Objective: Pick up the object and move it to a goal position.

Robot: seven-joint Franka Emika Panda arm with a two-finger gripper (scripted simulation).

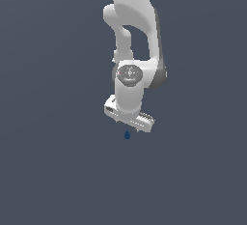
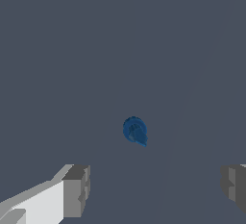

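My gripper [image 1: 130, 125] hangs from my white arm [image 1: 132, 35] above a plain grey-blue floor [image 1: 48, 171], pointing downward. In the wrist view my two fingers [image 2: 76, 189] stand far apart, one at each side of the picture, with nothing between them: my hand is spread wide and carries nothing. The object [image 1: 127, 135] is a tiny dark blue item with a rounded end; in the exterior view it shows just below my fingertips. In the wrist view the object [image 2: 134, 130] lies on the floor, apart from both fingers and roughly midway across the span between them. I cannot tell how high my fingertips are above it.
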